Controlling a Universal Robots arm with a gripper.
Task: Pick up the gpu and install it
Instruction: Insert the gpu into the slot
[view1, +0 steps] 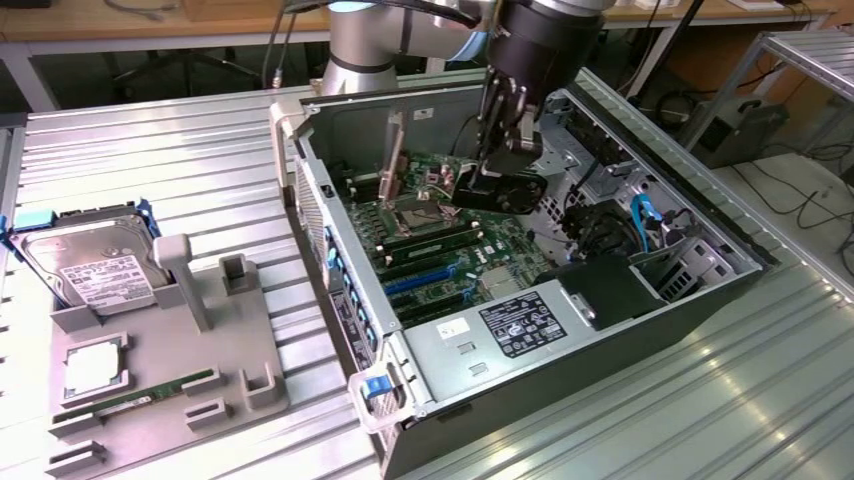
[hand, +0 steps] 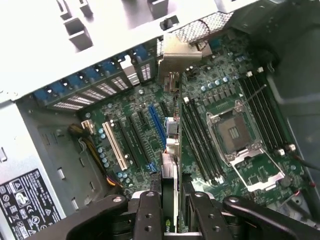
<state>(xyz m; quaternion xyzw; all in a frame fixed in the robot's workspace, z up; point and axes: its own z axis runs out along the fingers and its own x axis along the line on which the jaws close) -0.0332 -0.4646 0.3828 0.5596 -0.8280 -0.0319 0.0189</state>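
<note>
- Black tool (hand: 171, 207) clamped on gpu (hand: 171, 160), card edge-on above motherboard (hand: 135, 125) inside open computer case (view1: 667, 350).
- Grey holder (view1: 160, 350) on surface: hard drive (view1: 94, 275), memory stick (view1: 140, 398).

One computer case (view1: 601, 380), one motherboard (hand: 145, 100), one gpu (hand: 171, 145), one hard drive (view1: 94, 272), one loose memory stick (view1: 140, 397), one grey holder tray (view1: 174, 350), one robot arm (view1: 367, 50)

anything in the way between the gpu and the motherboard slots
Nothing visible. The hand grips the gpu edge-on right over the motherboard, beside the blue slot, with its bracket toward the case wall. No cable or part crosses under it, though the card hides the strip directly beneath.
</note>
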